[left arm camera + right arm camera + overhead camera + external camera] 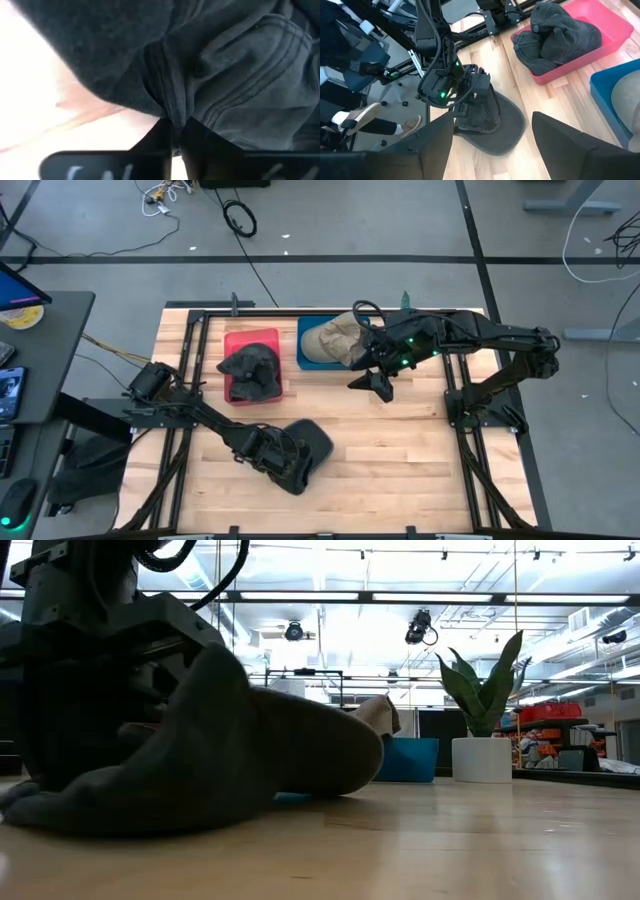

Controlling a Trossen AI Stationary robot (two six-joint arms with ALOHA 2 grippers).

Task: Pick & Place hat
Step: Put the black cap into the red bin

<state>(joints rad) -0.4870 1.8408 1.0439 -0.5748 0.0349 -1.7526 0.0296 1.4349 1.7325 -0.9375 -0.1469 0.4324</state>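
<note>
A dark grey hat (314, 442) lies on the wooden table near its near edge, with its brim (507, 131) flat on the wood. My left gripper (175, 134) is at the hat's crown and shut on it; in the low view the hat (250, 755) fills the foreground. My right gripper (377, 386) hangs open above the table, just near of the blue bin (312, 358), and touches nothing. Its wrist view looks down on the grey hat (485, 117) from afar. My left gripper pinches a bunched fold of the hat's crown cloth (172, 111) between its two fingers, with ridges of stitched cloth gathered at the fingertips. It comes slanting down from the table's left side. The hat rests on the table, brim flat.
A red bin (232, 342) at the table's far left holds another dark hat (252, 366). The blue bin beside it holds a tan hat (335, 338). Black frame rails run along both table sides. A potted plant (482, 705) stands beyond the far edge.
</note>
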